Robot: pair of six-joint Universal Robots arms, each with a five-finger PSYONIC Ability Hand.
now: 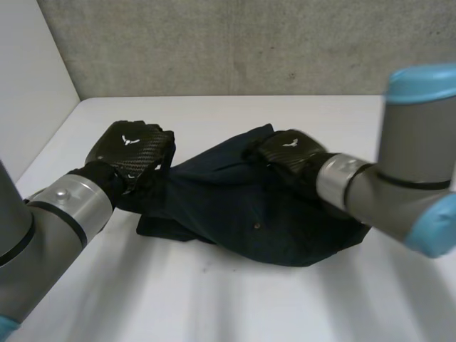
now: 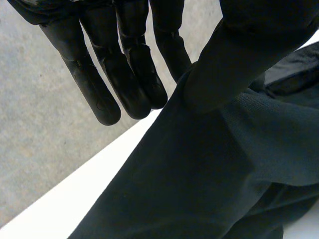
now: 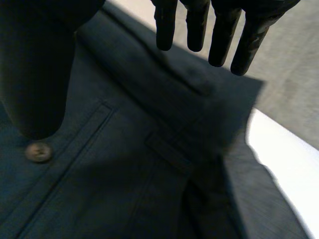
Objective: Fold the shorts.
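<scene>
Hanging from the left hand, partly lifted off the middle of the white tabletop, the dark navy shorts are bunched into loose folds. A small button shows beside a stitched pocket opening, with a belt loop just past it. A grey wall rises behind the tabletop's far edge, and a white panel closes its left side. The right arm reaches across the right part of the shorts and covers the cloth beneath it.

The left hand holds the shorts at their left edge, knuckles up, its forearm coming in low from the near left. In its wrist view the fingers are straight and reach out past the cloth's edge. The thumb lies over the fabric, pinching it.

The right hand is moving fast above the shorts. Its fingers are stretched out straight above a folded band of cloth. Its thumb hangs beside the button, well apart from the fingers, and the hand is spread rather than clamped.
</scene>
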